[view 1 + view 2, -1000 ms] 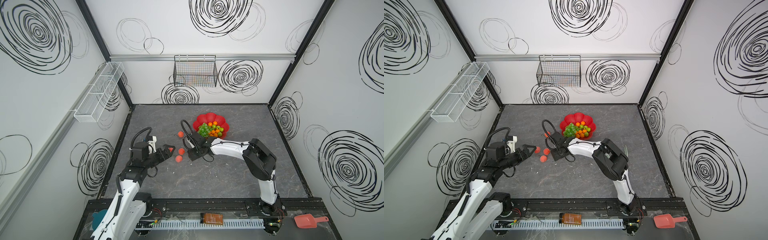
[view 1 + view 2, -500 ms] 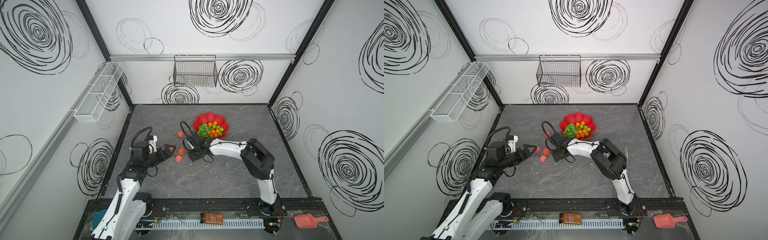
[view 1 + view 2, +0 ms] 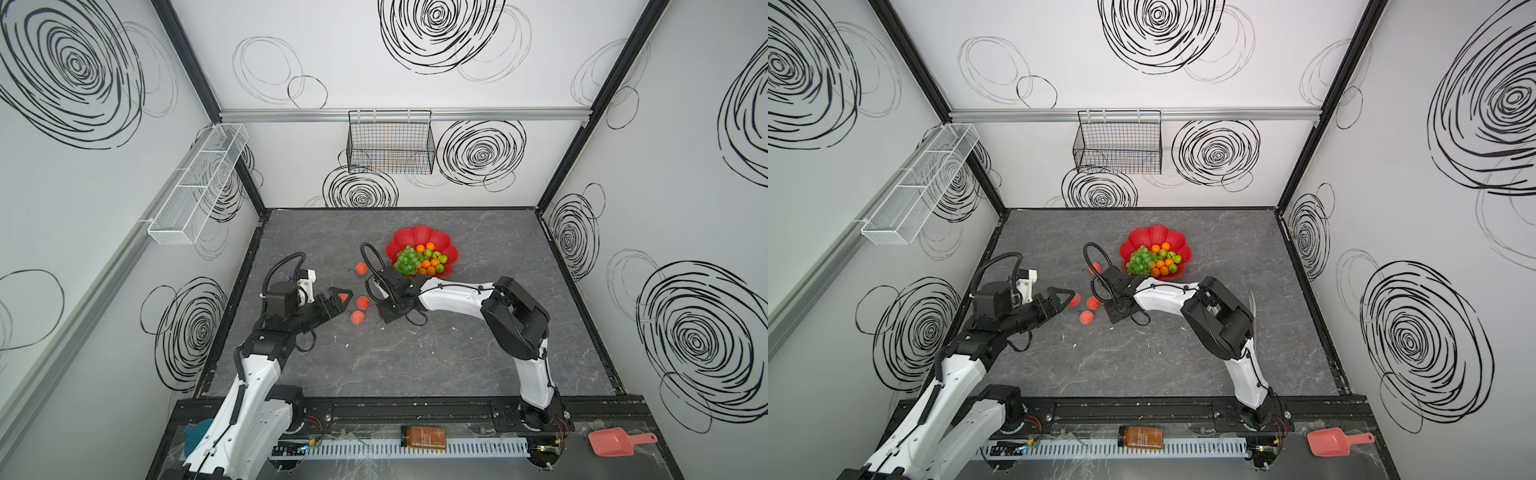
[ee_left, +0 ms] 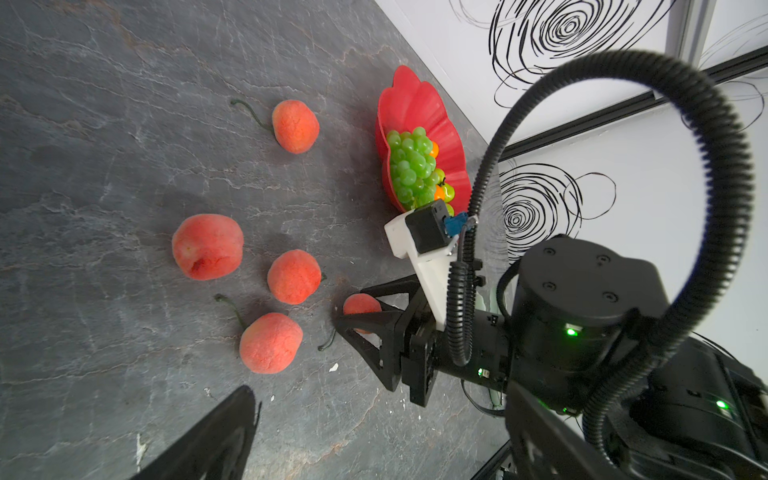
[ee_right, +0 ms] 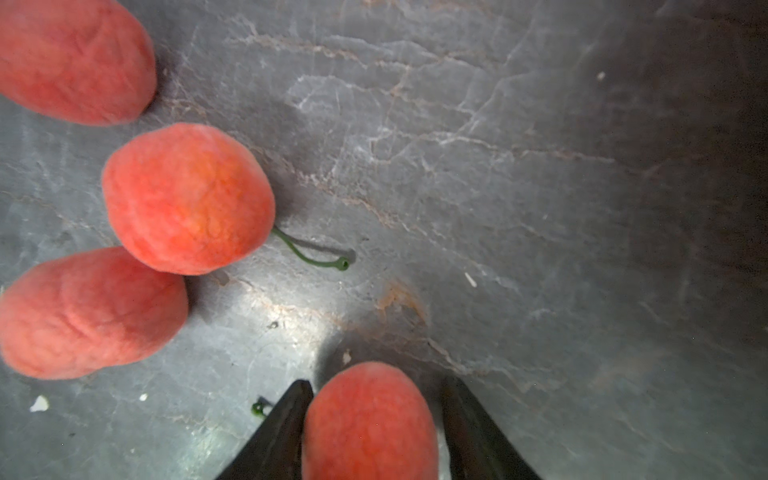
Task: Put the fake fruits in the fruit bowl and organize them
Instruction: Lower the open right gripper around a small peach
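Note:
The red flower-shaped fruit bowl (image 3: 415, 235) (image 3: 1156, 232) (image 4: 409, 95) holds green grapes (image 3: 408, 259), oranges (image 3: 430, 246) and green apples (image 3: 443, 259). Several peaches lie on the grey table left of it (image 3: 360, 269) (image 3: 363, 302) (image 3: 357, 318). My right gripper (image 3: 384, 311) (image 5: 378, 382) is low on the table, open, with a peach (image 5: 370, 424) (image 4: 361, 305) between its fingers. One finger touches it and a thin gap shows at the other. My left gripper (image 3: 338, 301) (image 3: 1064, 300) hovers open just left of the peaches, one peach (image 3: 1074, 299) at its tips.
A black wire basket (image 3: 390, 147) hangs on the back wall and a white mesh shelf (image 3: 195, 187) on the left wall. An amber bottle (image 3: 424, 437) and a pink scoop (image 3: 615, 441) lie on the front ledge. Bare table stretches in front of both arms.
The right gripper's jaws have narrowed around the peach between them. The right arm's elbow has shifted slightly left. The left arm has barely moved.

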`<state>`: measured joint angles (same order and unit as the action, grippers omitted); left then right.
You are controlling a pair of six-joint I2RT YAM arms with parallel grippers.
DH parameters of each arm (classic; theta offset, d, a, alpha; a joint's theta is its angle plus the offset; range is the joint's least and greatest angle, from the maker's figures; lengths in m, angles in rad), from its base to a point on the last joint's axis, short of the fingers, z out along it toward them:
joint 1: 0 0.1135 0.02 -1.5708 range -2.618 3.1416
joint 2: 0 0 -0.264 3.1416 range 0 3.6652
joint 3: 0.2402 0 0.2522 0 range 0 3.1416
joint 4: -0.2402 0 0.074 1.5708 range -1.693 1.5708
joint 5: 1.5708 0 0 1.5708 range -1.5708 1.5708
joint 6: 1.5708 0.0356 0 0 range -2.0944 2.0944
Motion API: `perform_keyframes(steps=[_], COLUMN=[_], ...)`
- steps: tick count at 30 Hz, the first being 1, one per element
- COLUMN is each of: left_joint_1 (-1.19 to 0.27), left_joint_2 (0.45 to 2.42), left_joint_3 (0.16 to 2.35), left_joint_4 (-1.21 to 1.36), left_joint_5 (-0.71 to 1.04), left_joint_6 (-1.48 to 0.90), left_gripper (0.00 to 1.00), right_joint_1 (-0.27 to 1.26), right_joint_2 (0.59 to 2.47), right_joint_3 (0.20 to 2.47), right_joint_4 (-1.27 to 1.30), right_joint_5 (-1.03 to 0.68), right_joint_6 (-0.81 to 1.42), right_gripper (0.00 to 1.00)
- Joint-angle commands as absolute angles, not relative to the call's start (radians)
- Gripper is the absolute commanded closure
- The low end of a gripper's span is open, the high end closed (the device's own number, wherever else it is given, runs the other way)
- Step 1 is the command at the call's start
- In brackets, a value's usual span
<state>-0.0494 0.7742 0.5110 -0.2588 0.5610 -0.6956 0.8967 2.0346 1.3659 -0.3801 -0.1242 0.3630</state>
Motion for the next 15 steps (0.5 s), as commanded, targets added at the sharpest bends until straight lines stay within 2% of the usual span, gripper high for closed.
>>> perform_keyframes(steps=[1, 15], left_joint_1=[-0.048, -0.129], left_joint_2=[0.777, 0.805], left_joint_3=[0.511, 0.525], left_joint_4=[-0.198, -0.152], left_joint_5=[0.577, 0.54], left_joint_6=[-0.683, -0.689], left_gripper=[0.04, 0.04], right_joint_1=[0.9, 0.857], right_joint_2=[1.993, 1.852], right_joint_3=[1.335, 1.206], right_joint_4=[-0.378, -0.297], right_joint_5=[-0.12, -0.183], right_joint_6=[0.372, 0.394], right_gripper=[0.46, 0.48])
